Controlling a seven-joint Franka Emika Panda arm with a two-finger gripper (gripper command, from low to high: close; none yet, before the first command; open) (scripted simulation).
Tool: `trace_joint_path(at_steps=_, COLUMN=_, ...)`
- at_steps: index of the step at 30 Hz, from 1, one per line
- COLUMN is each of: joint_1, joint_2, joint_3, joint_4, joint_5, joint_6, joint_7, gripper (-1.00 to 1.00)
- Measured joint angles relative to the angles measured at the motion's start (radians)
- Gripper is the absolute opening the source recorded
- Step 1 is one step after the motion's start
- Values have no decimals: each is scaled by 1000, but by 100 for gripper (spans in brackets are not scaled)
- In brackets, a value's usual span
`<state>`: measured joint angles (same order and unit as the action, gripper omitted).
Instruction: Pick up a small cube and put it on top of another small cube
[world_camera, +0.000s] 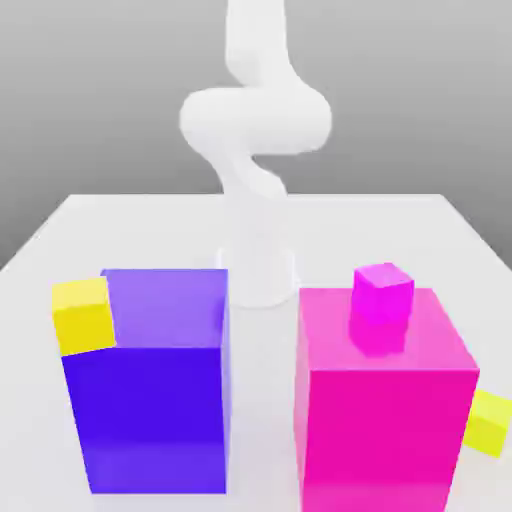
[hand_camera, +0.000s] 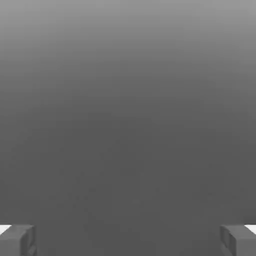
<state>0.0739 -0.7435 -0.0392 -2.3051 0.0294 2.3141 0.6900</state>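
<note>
Two small yellow cubes sit well apart. One yellow cube (world_camera: 83, 315) rests on top of the near left corner of the big purple block (world_camera: 160, 385), on the exterior view's left. The other yellow cube (world_camera: 489, 423) lies low at the near right, just beside the big magenta block (world_camera: 385, 400). A small magenta cube (world_camera: 380, 310) stands on top of that magenta block. The white arm (world_camera: 255, 130) rises from its base at the far middle, between the two blocks. In the hand view the gripper (hand_camera: 128, 240) has its fingertips (hand_camera: 17, 239) spread wide apart, with nothing between them, facing plain grey.
</note>
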Motion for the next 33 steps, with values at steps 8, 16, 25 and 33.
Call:
trace_joint_path(at_steps=8, joint_1=226, joint_2=185, joint_3=-115, joint_4=-16, joint_5=106, joint_6=45, joint_7=-364, gripper=0)
trace_joint_path(at_steps=16, joint_1=409, joint_2=369, joint_3=-191, joint_4=-31, joint_5=223, joint_6=85, joint_7=-731, gripper=0)
trace_joint_path(at_steps=25, joint_1=547, joint_2=576, joint_3=-203, joint_4=-48, joint_5=341, joint_6=130, joint_7=-1132, gripper=0)
trace_joint_path(at_steps=33, joint_1=638, joint_2=743, joint_3=-167, joint_4=-67, joint_5=379, joint_6=186, joint_7=-1442, gripper=0)
